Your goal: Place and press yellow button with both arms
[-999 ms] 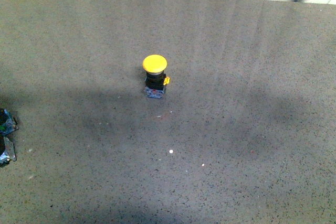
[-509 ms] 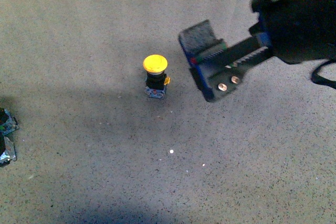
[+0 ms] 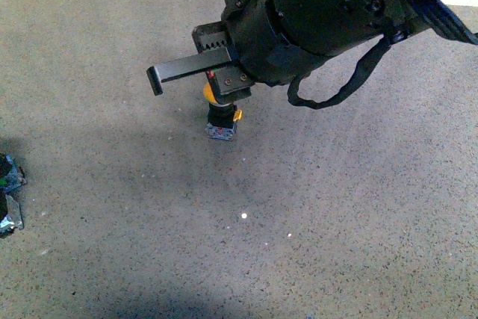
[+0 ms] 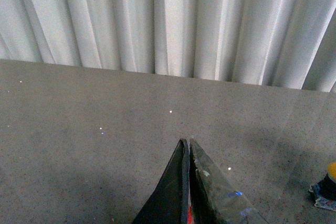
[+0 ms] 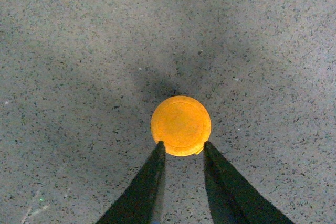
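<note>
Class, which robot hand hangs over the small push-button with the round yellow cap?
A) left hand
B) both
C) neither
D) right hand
D: the right hand, fingers apart, looks straight down on the yellow-capped push-button, while the left hand, fingers together, has it only at the edge of its view.

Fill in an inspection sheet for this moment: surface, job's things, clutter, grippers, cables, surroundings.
Surface: grey speckled tabletop, a few white specks.
Job's things: yellow button upright on the tabletop.
Clutter: crumpled blue-silver scrap at the front view's left edge.
Grippers: right gripper open, above the button, fingertips at the cap's edge; left gripper shut, apart from the button.
Cables: black cable loop hanging from the right arm.
Surroundings: white curtain behind the tabletop.
</note>
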